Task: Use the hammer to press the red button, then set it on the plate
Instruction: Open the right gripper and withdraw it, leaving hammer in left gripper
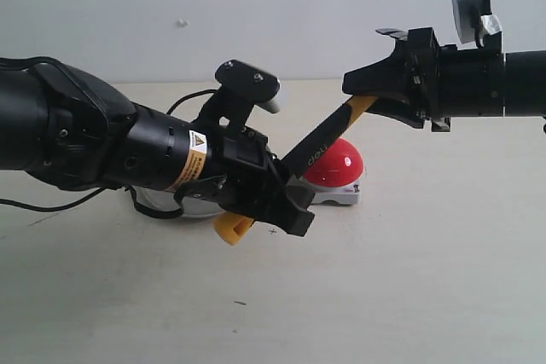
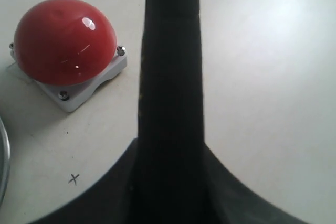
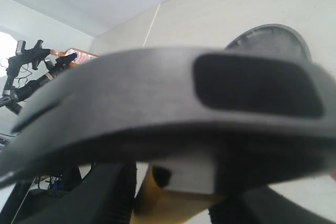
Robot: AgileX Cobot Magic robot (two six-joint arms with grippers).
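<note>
The hammer (image 1: 320,147) hangs slanted above the table, spanning both grippers. My left gripper (image 1: 290,202) is shut on its black handle (image 2: 170,77), and the yellow looped end pokes out below. My right gripper (image 1: 367,95) is around the upper handle near the head. In the right wrist view the grey head (image 3: 157,93) fills the frame. There the right gripper (image 3: 176,203) stands open, with a gap between one finger and the yellow handle. The red button (image 1: 337,162) (image 2: 63,40) sits on the table under the handle. The plate (image 1: 158,204) (image 3: 262,38) lies mostly hidden behind my left arm.
A black cable (image 1: 51,202) trails over the table at the left. A small pen cross (image 2: 74,179) marks the table near the button. The plate's rim (image 2: 2,161) shows at one edge of the left wrist view. A pale wall runs behind the table.
</note>
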